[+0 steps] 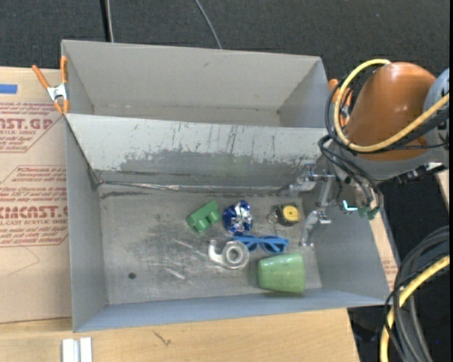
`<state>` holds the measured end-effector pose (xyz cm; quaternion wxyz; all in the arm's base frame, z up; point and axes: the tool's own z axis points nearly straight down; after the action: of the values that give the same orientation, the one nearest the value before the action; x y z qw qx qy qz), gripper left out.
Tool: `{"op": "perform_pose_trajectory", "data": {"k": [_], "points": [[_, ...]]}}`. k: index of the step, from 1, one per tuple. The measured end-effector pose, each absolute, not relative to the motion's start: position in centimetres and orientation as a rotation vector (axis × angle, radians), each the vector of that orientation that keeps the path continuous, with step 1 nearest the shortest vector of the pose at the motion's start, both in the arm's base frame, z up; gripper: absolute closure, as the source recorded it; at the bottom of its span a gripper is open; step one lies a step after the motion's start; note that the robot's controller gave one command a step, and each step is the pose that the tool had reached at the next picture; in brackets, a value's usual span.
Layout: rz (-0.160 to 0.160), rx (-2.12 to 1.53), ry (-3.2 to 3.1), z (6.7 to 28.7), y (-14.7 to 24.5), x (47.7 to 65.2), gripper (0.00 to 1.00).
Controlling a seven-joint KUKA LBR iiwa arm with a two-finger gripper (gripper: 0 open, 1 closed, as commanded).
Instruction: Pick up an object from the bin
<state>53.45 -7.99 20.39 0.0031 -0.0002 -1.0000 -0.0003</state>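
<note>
Grey metal bin (136, 255), camera view from above. Gripper (315, 202) low over right side of bin floor, under orange wrist cover (389, 104); apart or together: cannot tell. Nearest thing: small yellow-and-black round piece (288, 214), just left of gripper, contact not discernible. Further left in same row: blue-and-white crumpled ball (238, 217), then green block (204, 216). Toward front wall: blue sunglasses (261, 243), silver ring (230, 254) beside them, pale green cup-shaped lump (281, 273) nearest the front.
</note>
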Motion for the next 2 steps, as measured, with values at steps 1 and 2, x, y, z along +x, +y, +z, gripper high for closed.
{"op": "perform_pose_trajectory", "data": {"k": [1,2], "points": [[0.008,0.296,-3.167,12.9,-7.9,53.0,0.00],[0.015,0.788,-3.072,8.8,-5.0,53.8,0.00]]}}
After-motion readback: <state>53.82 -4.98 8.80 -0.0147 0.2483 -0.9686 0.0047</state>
